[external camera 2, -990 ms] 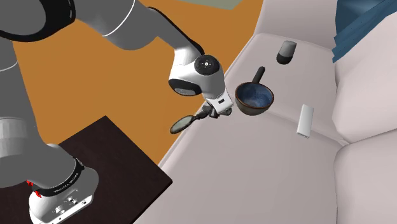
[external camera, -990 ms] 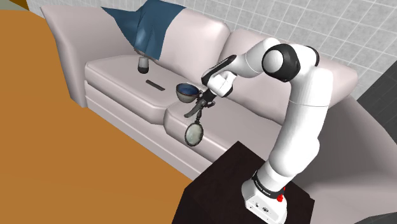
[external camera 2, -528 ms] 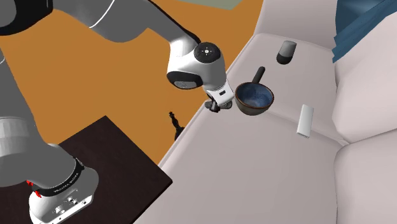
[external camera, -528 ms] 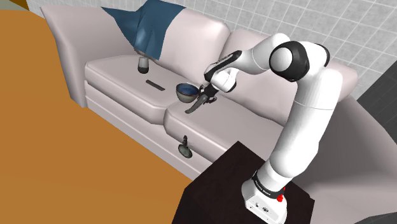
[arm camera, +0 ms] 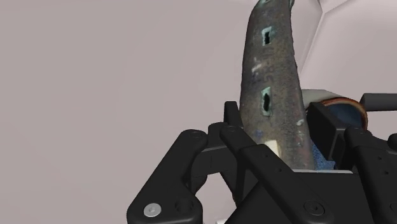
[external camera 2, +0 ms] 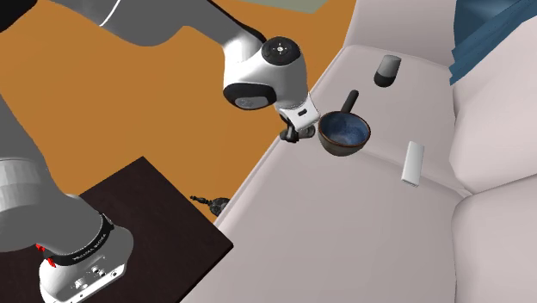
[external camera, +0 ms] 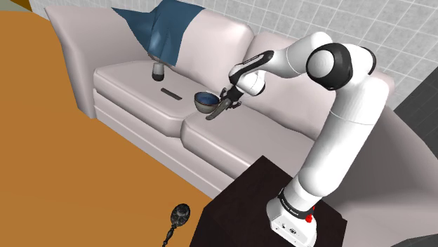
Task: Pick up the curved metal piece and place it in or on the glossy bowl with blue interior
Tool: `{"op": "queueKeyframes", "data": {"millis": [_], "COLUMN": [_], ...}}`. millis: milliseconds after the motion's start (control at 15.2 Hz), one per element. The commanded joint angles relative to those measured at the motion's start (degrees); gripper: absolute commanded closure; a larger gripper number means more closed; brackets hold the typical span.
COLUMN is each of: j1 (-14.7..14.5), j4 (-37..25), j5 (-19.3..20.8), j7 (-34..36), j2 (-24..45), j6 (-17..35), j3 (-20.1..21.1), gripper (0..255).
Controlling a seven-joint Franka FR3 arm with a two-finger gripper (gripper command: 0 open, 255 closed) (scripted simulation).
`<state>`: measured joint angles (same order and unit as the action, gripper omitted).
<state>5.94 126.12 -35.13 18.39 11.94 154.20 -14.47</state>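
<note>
My black gripper [external camera: 224, 105] is shut on a curved, dull metal piece [external camera: 213, 116] with two small slots; its free end sticks out below the fingers. In the wrist view the metal piece [arm camera: 273, 76] rises between the two fingers of the gripper [arm camera: 294, 156]. The dark bowl with a blue inside [external camera: 204, 101] stands on the sofa seat just to the shoulder view's left of the gripper. In the second exterior view the gripper [external camera 2: 293, 136] hangs right beside the bowl [external camera 2: 344, 132], near the seat's front edge. Part of the bowl [arm camera: 347, 109] shows behind one finger.
A round dark object with a thin handle [external camera: 177, 216] lies on the orange floor by the dark stand [external camera: 239, 203]; it also shows as [external camera 2: 211, 203]. On the pale sofa [external camera: 133, 77] are a grey cup [external camera: 158, 70], a flat remote [external camera: 170, 93] and a blue cloth [external camera: 165, 28].
The round handled object that hung under the gripper has dropped off the sofa front to the floor. The gripper has moved closer to the bowl with the metal piece.
</note>
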Motion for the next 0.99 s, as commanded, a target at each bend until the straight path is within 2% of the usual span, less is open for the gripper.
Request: {"op": "queueKeyframes", "data": {"millis": [0, 198, 594, 924], "j1": [-0.3, -0.6, 1.8, 4.6], "j4": [-0.3, -0.5, -18.2, -35.7], "j5": [1.8, 3.5, 2.9, 3.3], "j7": [1.6, 3.1, 3.9, 6.1], "j2": [-1.1, -2.3, 9.7, 20.6], "j6": [-1.2, -2.4, -9.2, -16.1], "j3": [-0.6, -1.2, -1.2, -0.9], "gripper": [255, 255, 255, 255]}}
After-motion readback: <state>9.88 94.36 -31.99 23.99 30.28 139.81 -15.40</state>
